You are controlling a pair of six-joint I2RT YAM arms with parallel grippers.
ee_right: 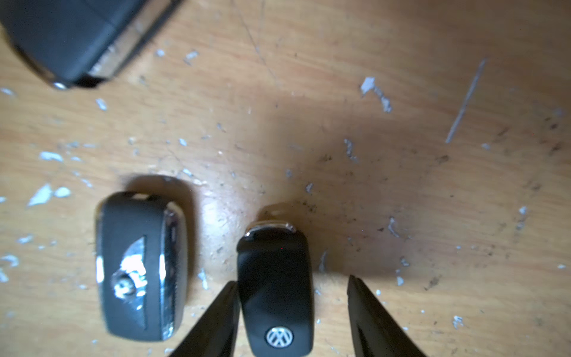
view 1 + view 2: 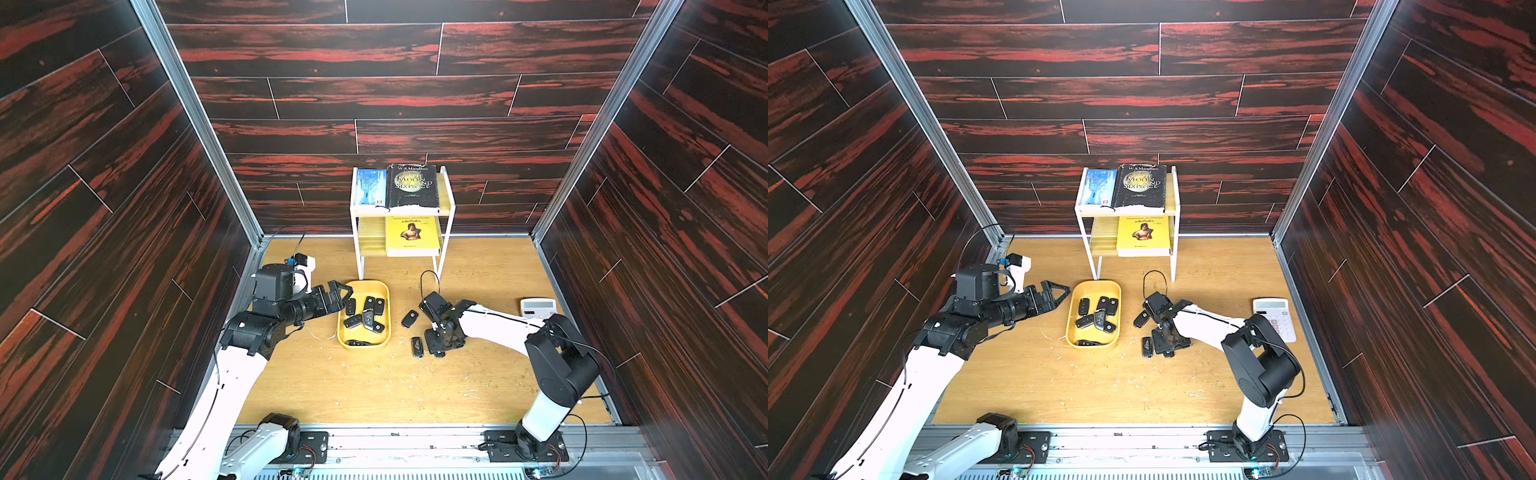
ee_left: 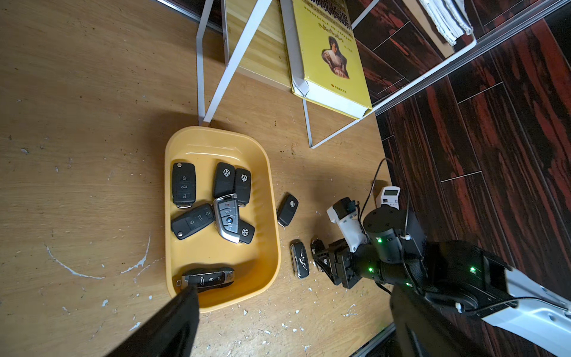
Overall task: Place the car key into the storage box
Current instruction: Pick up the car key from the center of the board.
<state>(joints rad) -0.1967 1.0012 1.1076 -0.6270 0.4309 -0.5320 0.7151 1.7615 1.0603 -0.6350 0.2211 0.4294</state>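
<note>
The yellow storage box (image 2: 365, 284) (image 3: 216, 131) lies in front of the shelf and holds several black car keys. To its right on the table, a black car key (image 1: 275, 287) with a VW badge lies between the fingers of my right gripper (image 1: 292, 279) (image 2: 437, 351). One finger touches its side and the other stands a gap away, so the gripper is open. Two more car keys lie loose beside it: a chrome-trimmed one (image 1: 136, 272) (image 2: 417, 347) and a black one (image 2: 409, 319). My left gripper (image 2: 344, 293) (image 3: 290, 293) hangs wide open and holds nothing at the box's left rim.
A white two-tier shelf (image 2: 401, 212) with books stands behind the box. A white calculator (image 2: 538, 307) lies at the right wall. Dark wood-pattern walls close in three sides. White flecks and scratches mark the wooden table (image 2: 374, 386).
</note>
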